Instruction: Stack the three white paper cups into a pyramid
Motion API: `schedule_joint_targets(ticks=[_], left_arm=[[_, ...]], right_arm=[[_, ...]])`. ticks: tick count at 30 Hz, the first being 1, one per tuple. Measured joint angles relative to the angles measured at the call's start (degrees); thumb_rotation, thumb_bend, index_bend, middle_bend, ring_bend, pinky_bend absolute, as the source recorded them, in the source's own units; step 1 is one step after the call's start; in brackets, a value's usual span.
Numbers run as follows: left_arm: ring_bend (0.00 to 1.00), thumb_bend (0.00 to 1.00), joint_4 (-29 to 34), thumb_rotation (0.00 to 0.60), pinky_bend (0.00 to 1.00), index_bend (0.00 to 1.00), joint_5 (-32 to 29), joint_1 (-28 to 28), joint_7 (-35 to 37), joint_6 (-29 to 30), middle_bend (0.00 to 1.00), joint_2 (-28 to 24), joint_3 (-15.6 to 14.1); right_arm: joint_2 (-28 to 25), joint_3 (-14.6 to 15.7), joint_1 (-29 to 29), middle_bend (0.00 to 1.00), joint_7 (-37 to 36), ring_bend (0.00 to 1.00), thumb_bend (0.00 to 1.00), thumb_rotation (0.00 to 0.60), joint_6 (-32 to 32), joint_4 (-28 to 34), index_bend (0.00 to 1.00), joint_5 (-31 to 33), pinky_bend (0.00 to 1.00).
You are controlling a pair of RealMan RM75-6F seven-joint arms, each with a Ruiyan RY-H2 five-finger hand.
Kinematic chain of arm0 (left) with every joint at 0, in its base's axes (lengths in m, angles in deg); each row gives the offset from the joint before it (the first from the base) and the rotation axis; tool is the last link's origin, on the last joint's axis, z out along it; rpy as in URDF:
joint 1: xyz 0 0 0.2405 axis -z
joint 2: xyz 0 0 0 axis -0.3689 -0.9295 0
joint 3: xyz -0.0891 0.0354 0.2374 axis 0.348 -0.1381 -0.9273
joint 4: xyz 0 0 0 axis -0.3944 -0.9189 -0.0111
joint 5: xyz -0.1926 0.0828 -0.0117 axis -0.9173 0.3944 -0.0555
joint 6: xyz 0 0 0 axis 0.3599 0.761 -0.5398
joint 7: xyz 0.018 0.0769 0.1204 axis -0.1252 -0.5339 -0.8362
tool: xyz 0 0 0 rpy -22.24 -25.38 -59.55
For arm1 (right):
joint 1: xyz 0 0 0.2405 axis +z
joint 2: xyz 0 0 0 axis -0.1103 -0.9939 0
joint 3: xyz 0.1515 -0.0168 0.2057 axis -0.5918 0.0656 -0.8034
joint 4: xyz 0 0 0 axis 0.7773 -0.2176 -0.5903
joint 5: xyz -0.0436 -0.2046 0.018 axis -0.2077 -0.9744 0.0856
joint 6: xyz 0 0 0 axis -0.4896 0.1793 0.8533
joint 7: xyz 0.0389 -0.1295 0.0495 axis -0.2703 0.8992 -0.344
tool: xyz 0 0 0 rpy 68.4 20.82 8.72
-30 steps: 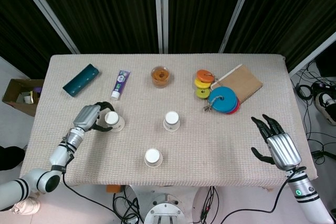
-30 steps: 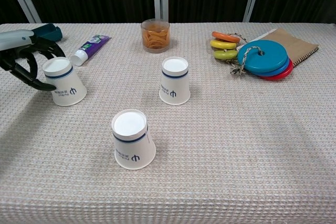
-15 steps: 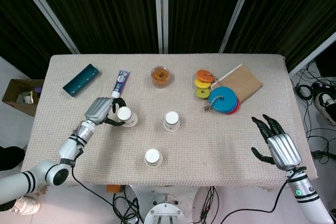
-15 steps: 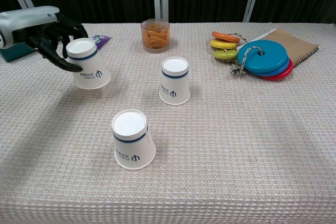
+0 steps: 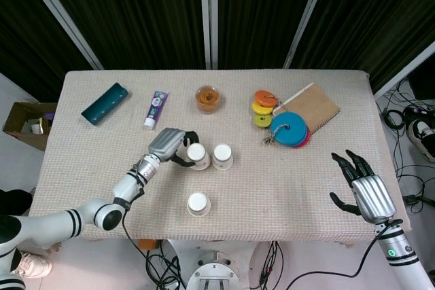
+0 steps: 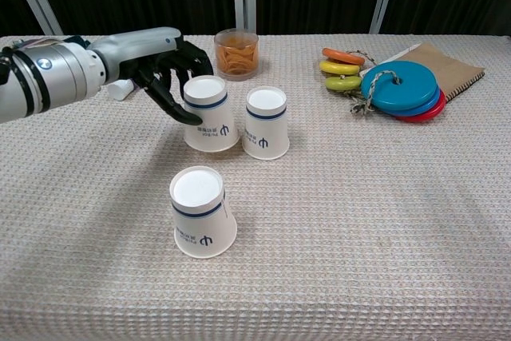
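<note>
Cups, three white paper ones, all stand upside down near the centre of the table [image 5: 81, 168]. My left hand [image 5: 168, 145] grips the left cup [image 6: 210, 114], dark fingers [image 6: 164, 97] curled around its left side. I cannot tell whether the cup rests on the cloth or hangs just above it. This cup sits just beside the middle cup [image 6: 266, 123], with their lower rims nearly touching in the chest view. The third cup [image 6: 202, 212] stands alone, lower in the frame and well apart from the pair.

My right hand [image 5: 363, 191] shows only in the head view, at the lower right over the table edge. It holds nothing, fingers spread apart.

Along the upper part of the frame lie a teal case [image 5: 105, 102], a toothpaste tube [image 5: 155, 109], a clear cup of orange snacks [image 6: 236, 53], stacked coloured discs [image 6: 399, 89] on a cord, and a brown notebook [image 5: 312, 108]. A cardboard box [image 5: 26, 124] sits at the far left, off the table.
</note>
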Motion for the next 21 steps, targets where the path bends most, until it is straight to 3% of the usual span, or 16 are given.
schedule_joint_targets(ticks=[11,16,21], left_arm=[[0.45,0.16,-2.57,0.600,0.58,0.51,-4.37,1.72,-3.58,-0.37,0.48,2.91,-0.20],[0.41,0.15,-2.99,0.600,0.54,0.46,-5.83,2.11,-4.27,-0.86,0.45,3.43,-0.43],[0.32,0.13,-2.38,0.600,0.48,0.35,-6.07,2.06,-4.58,-0.68,0.34,3.18,-0.79]], right_arm=[[0.04,0.07,-0.64,0.19,-0.93,0.01,0.24,0.600,0.53,-0.69,0.05,0.03,0.16],[-0.02,-0.01,-0.76,0.19,-1.23,0.01,0.24,0.600,0.58,-0.83,0.05,0.09,0.16],[-0.03,-0.04,-0.72,0.19,-1.33,0.01,0.24,0.600,0.40,-0.89,0.05,-0.01,0.16]])
